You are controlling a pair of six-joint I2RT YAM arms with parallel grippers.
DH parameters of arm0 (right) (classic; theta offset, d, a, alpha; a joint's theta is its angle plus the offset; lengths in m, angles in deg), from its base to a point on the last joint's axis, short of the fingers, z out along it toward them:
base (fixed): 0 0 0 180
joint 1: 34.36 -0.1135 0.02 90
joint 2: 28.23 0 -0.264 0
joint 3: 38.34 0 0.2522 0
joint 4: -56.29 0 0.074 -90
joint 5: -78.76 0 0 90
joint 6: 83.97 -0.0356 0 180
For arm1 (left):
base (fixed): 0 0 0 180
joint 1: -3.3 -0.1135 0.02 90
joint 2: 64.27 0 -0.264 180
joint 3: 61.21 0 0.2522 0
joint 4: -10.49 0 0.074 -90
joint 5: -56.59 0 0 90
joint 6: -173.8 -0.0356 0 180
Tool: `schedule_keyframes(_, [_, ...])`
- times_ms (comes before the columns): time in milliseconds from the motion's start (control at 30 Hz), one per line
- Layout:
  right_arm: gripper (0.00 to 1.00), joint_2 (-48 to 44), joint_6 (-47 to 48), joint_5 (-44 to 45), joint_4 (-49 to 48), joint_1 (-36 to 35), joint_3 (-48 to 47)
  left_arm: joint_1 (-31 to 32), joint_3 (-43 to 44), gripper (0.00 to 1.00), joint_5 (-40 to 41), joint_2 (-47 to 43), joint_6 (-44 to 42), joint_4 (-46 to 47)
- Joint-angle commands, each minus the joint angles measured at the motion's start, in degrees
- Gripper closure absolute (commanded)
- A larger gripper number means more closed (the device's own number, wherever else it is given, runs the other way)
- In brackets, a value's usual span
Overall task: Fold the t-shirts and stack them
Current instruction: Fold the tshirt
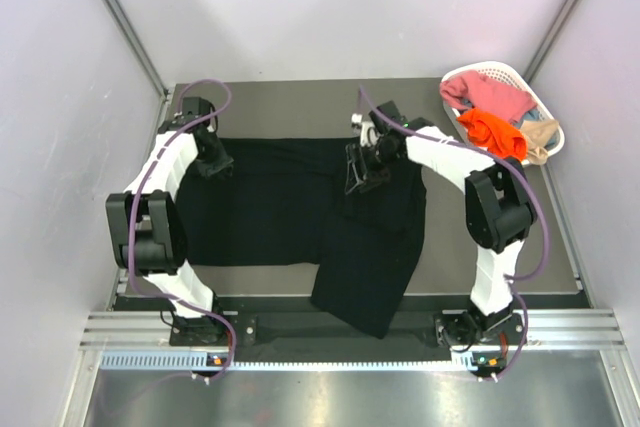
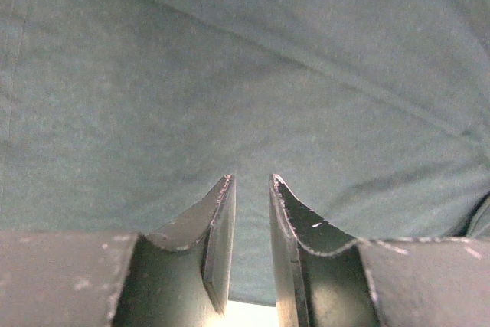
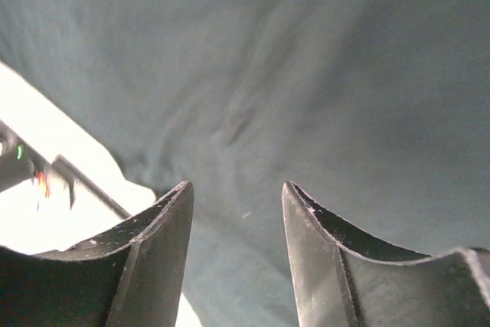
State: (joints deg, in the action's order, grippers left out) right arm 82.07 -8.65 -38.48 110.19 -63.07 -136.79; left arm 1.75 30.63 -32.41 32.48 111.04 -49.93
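Observation:
A large black t-shirt (image 1: 290, 207) lies spread on the dark table, one part hanging over the near edge (image 1: 360, 302). My left gripper (image 1: 215, 164) is low over the shirt's far left corner. In the left wrist view its jaws (image 2: 251, 180) stand a narrow gap apart with flat cloth (image 2: 245, 74) below and nothing between them. My right gripper (image 1: 356, 179) hovers over the shirt's far middle. In the right wrist view it (image 3: 237, 185) is about half open above wrinkled cloth (image 3: 306, 74). Pink (image 1: 492, 95), orange (image 1: 490, 131) and beige (image 1: 541, 137) shirts lie in the basket.
The white slatted basket (image 1: 500, 69) stands at the table's far right corner. Grey walls close in on the left, back and right. A metal rail (image 1: 350, 332) runs along the near edge between the arm bases.

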Motion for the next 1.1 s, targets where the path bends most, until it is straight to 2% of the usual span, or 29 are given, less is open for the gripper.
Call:
schedule_keyframes(0, [0.48,-0.09,0.36,8.57,2.13,3.74,-5.75,-0.74,3.82,0.70,1.20,2.38,-0.70,1.21])
schedule_keyframes(67, [0.44,1.58,-1.66,13.94,3.01,5.59,-8.63,-1.36,5.41,0.70,1.29,3.96,-0.09,1.48])
schedule_keyframes(100, [0.41,2.54,-2.02,20.41,3.71,6.03,-9.87,-1.53,6.11,0.70,2.07,5.80,0.26,1.39])
schedule_keyframes(200, [0.34,7.90,-2.47,31.42,7.22,6.30,-16.55,-1.89,10.58,0.73,6.19,10.98,3.07,-0.89])
schedule_keyframes(300, [0.30,12.74,-2.29,35.58,8.46,6.38,-22.18,-1.97,14.98,0.72,10.25,15.90,4.22,-2.56])
schedule_keyframes(433, [0.28,17.57,-2.55,37.00,7.76,7.00,-26.66,-2.32,19.20,0.69,14.82,21.54,3.96,-2.57])
schedule_keyframes(633, [0.27,21.44,-2.46,37.00,3.98,8.58,-26.76,-3.73,22.90,0.67,14.74,29.36,3.69,-0.81])
schedule_keyframes(900, [0.27,28.03,-3.25,36.47,1.61,10.51,-31.67,-6.02,27.29,0.67,10.70,37.63,2.90,1.82])
schedule_keyframes(1067, [0.27,34.71,-4.13,35.42,3.10,11.13,-41.25,-6.37,32.12,0.67,7.89,42.11,2.64,2.53])
